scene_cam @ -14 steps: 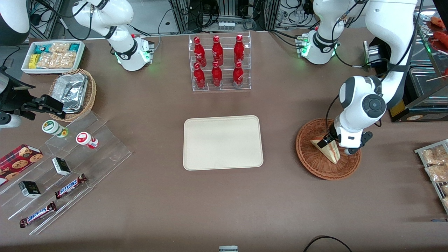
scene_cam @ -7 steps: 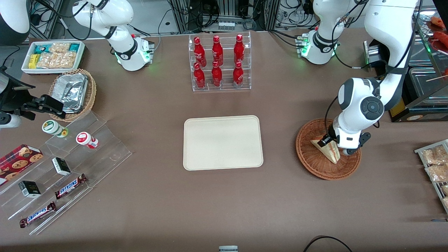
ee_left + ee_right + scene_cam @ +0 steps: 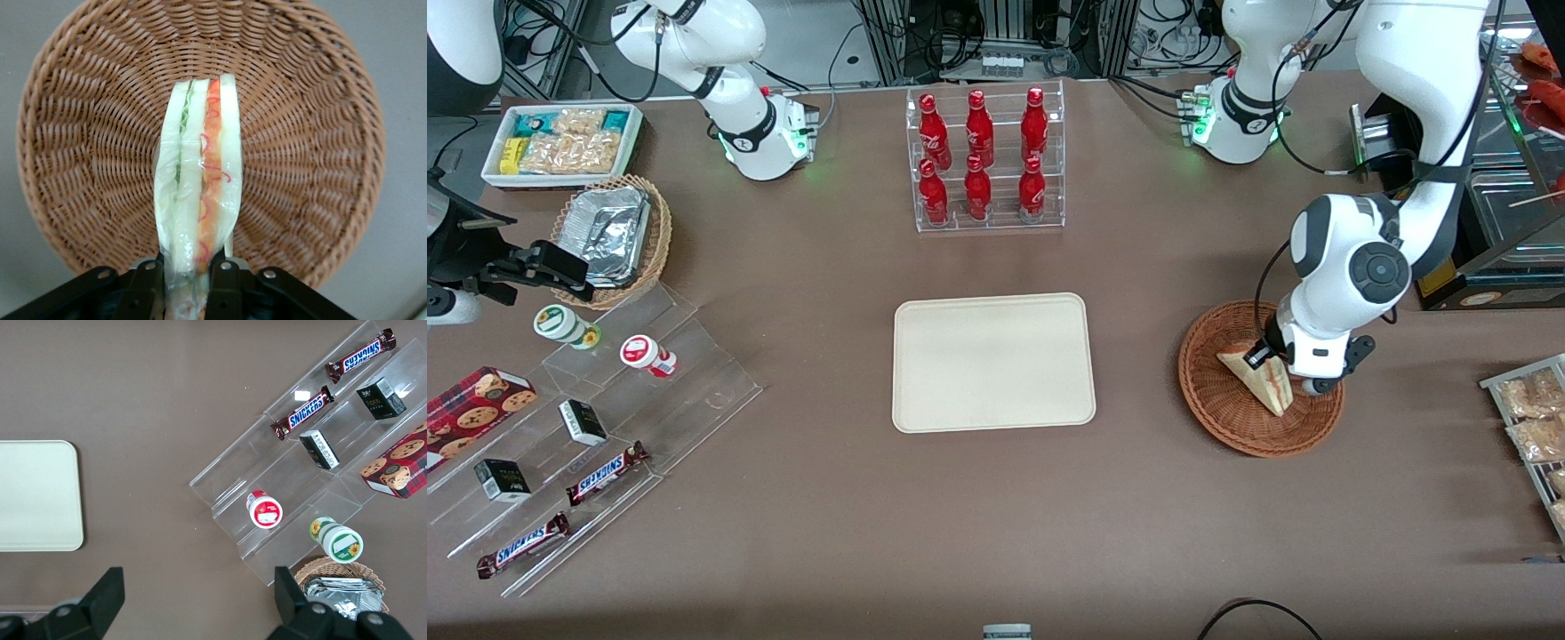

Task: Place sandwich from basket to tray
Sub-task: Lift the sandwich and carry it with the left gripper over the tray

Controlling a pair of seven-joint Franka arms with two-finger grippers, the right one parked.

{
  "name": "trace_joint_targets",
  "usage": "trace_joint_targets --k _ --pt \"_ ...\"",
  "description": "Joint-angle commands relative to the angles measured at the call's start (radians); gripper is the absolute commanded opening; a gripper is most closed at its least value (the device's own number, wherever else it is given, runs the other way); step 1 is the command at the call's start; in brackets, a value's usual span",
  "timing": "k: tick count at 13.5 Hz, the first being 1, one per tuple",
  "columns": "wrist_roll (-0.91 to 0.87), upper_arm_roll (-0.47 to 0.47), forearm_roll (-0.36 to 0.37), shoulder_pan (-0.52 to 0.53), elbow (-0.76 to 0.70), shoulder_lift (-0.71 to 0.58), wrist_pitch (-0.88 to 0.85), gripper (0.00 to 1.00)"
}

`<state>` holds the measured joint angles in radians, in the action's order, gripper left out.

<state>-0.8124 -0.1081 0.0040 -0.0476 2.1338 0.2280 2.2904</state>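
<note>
The sandwich (image 3: 1260, 380), a wrapped white wedge with red, orange and green filling, stands on edge over the middle of the reddish-brown wicker basket (image 3: 1216, 404), toward the working arm's end of the table. My left gripper (image 3: 1264, 356) is shut on its wide end. In the left wrist view the black fingers (image 3: 225, 277) clamp the sandwich (image 3: 199, 173) from both sides, with the gripper (image 3: 188, 268) over the basket (image 3: 87, 133). I cannot tell whether the sandwich touches the basket's floor. The cream tray (image 3: 993, 362) lies bare at the table's middle, beside the basket.
A clear rack of red bottles (image 3: 985, 160) stands farther from the front camera than the tray. Packets on a rack (image 3: 1534, 418) lie at the working arm's end. Toward the parked arm's end are clear steps with snacks (image 3: 596, 427), a tan foil basket (image 3: 611, 238) and a white bin (image 3: 560, 142).
The left arm's wrist has barely moved. The sandwich is now gripped over the basket at nearly the same spot.
</note>
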Motion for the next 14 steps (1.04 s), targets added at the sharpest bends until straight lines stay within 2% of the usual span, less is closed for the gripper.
trace_joint_targets --k 1,4,10,12,14 --pt "-0.034 -0.041 0.008 -0.005 -0.104 -0.016 -0.149 0.0" --pt "-0.037 -0.091 0.004 -0.005 -0.149 -0.016 -0.164 0.0" --pt "-0.021 -0.293 0.011 -0.006 -0.225 0.054 -0.218 0.0" --pt "-0.031 -0.367 0.059 -0.006 -0.273 0.115 -0.219 0.0" --pt "-0.089 -0.389 0.103 -0.084 -0.357 0.197 -0.224 0.0"
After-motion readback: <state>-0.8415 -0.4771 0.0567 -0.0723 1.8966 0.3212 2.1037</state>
